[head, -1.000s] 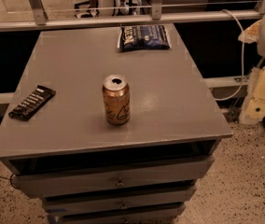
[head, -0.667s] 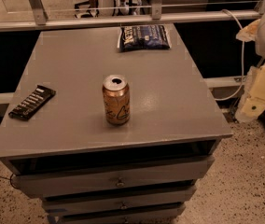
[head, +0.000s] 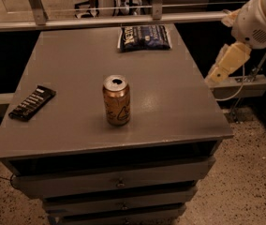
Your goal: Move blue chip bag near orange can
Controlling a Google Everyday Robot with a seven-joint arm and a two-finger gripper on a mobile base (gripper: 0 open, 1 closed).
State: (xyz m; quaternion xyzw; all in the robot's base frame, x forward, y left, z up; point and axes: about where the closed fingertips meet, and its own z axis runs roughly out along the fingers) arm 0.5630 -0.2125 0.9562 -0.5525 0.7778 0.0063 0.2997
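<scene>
The blue chip bag (head: 144, 36) lies flat at the far edge of the grey table (head: 180, 111), a little right of centre. The orange can (head: 116, 100) stands upright near the middle of the table, closer to the front. The bag and the can are well apart. My gripper (head: 220, 68) hangs in the air off the table's right edge, to the right of the bag and nearer the front than it, touching nothing. The white arm reaches in from the upper right corner.
A flat black bar-shaped wrapper (head: 32, 102) lies at the table's left edge. A metal rail (head: 100, 20) runs behind the table. Drawers (head: 119, 184) sit under the tabletop. A cable (head: 233, 95) hangs at the right over speckled floor.
The arm and gripper have shifted slightly left, closer to the table's right edge. The bag, the can and the wrapper have not moved.
</scene>
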